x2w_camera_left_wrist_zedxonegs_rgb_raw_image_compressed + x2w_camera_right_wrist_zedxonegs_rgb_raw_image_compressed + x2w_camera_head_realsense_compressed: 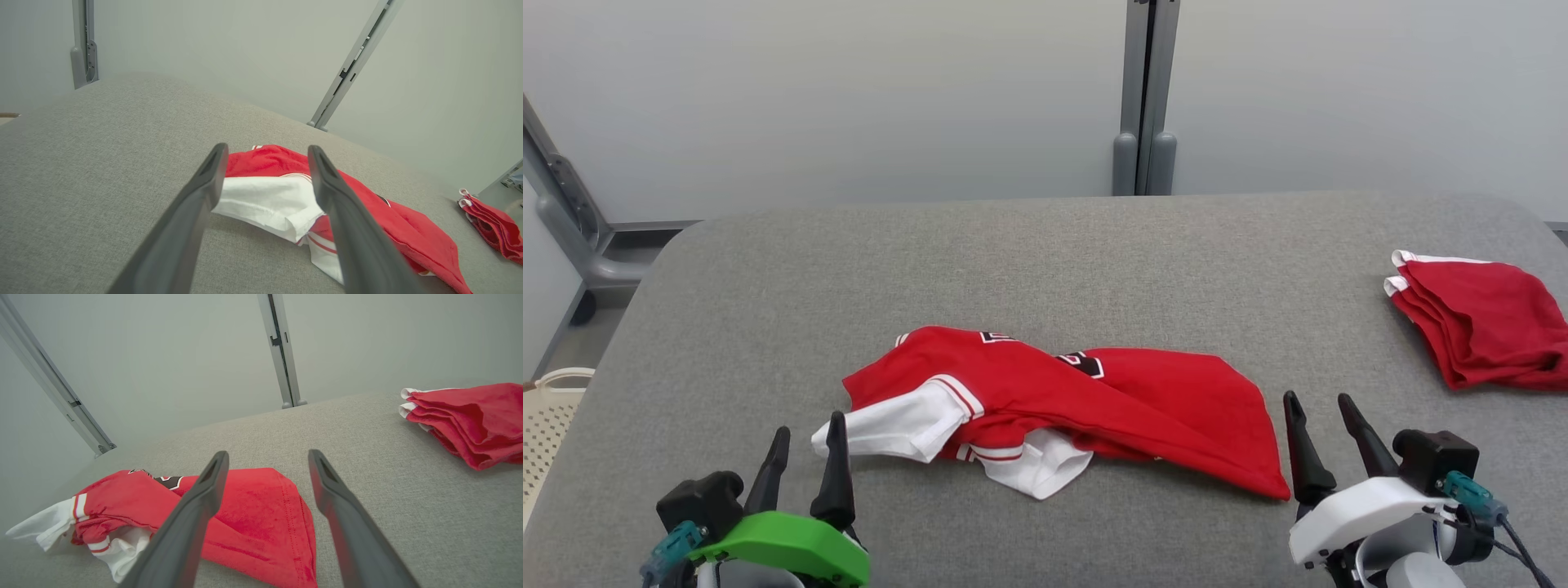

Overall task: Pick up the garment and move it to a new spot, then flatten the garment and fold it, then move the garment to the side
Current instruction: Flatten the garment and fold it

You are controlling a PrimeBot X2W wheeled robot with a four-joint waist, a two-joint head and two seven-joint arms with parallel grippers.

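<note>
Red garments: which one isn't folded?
The red-and-white jersey mid-table, crumpled with white sleeves sticking out. The other red garment at the far right lies neatly folded.

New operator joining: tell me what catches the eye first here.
A crumpled red-and-white jersey lies midway across the grey table, the open left gripper by its white sleeve and the open right gripper by its red hem. A folded red garment sits at the table's right edge.

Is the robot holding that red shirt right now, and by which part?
Nothing is held. The left gripper and right gripper both stand open and empty, near the crumpled red shirt on the table.
</note>
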